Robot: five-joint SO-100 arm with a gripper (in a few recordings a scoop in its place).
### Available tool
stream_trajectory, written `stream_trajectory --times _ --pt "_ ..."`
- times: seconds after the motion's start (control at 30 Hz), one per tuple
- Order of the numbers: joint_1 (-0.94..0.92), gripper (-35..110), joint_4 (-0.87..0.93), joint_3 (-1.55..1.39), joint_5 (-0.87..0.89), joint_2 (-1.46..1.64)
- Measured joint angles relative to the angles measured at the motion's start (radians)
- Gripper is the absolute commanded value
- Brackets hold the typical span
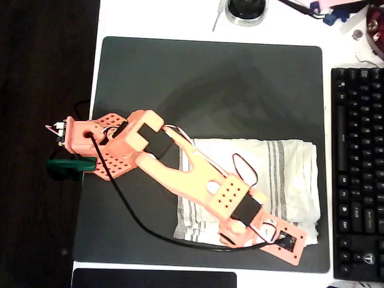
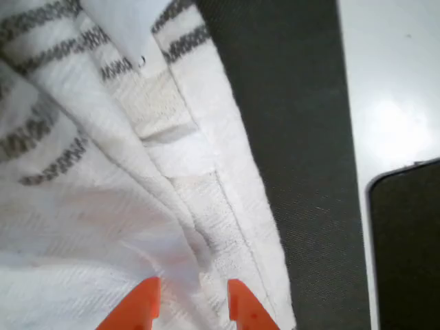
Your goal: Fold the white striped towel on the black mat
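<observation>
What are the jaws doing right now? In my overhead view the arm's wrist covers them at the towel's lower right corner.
Observer: In the wrist view the jaws stand a little apart, with a raised fold of the towel between the orange fingertips.
Operator: Are they clamped on it?
Observer: I cannot tell. Cloth fills the gap, but just the tips show, at the picture's bottom edge.
Operator: Which part of the towel is that?
Observer: A strip close to its edge, where several hemmed layers lie stacked beside the bare mat.
</observation>
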State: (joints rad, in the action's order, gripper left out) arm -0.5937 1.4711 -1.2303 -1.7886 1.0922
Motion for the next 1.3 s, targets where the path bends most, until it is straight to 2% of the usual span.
stream_trajectory --times 0.43,0.67,1.3 --pt "0.028 4 -0.12 0.023 0.005 -0.109" --pt "0.049 0 -0.114 0.029 0.009 -0.112" --pt "0.087 0 0.08 0.152 0.014 -0.057"
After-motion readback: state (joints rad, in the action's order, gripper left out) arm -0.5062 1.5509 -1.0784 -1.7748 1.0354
